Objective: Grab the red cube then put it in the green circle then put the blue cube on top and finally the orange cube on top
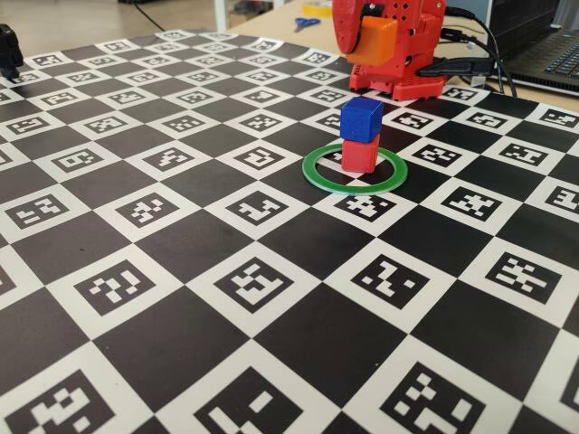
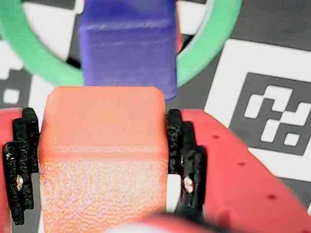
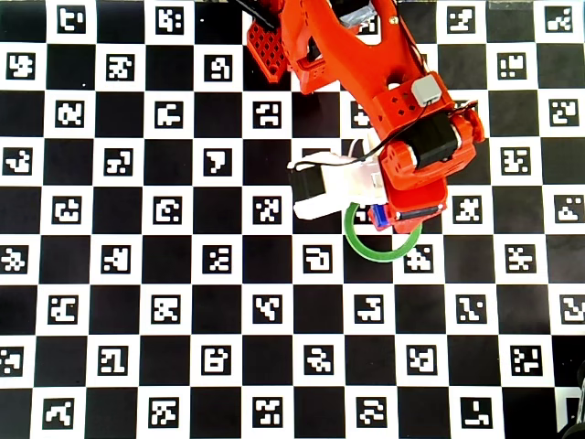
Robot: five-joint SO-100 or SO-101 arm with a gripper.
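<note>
The orange cube (image 2: 102, 155) is clamped tight in the gripper (image 2: 99, 160), held up around 12 o'clock of the blue cube (image 1: 362, 119), which is stacked on the red cube (image 1: 359, 154) inside the green circle (image 1: 317, 177); probably no contact yet.

Orange cube (image 2: 102, 160) — matt plastic, its near face finely grained with printed layer lines, held between the gripper (image 2: 99, 160) fingers (image 2: 187, 160), whose black pads look rough and ridged on smooth red plastic bodies. Blue cube (image 2: 129, 48), just beyond the gripper, and red cube (image 1: 360, 155) under it — matt plastic, faintly lined. Green circle (image 2: 206, 48) around them: smooth, slightly glossy plastic on a flat printed checkerboard mat (image 1: 271, 362).
</note>
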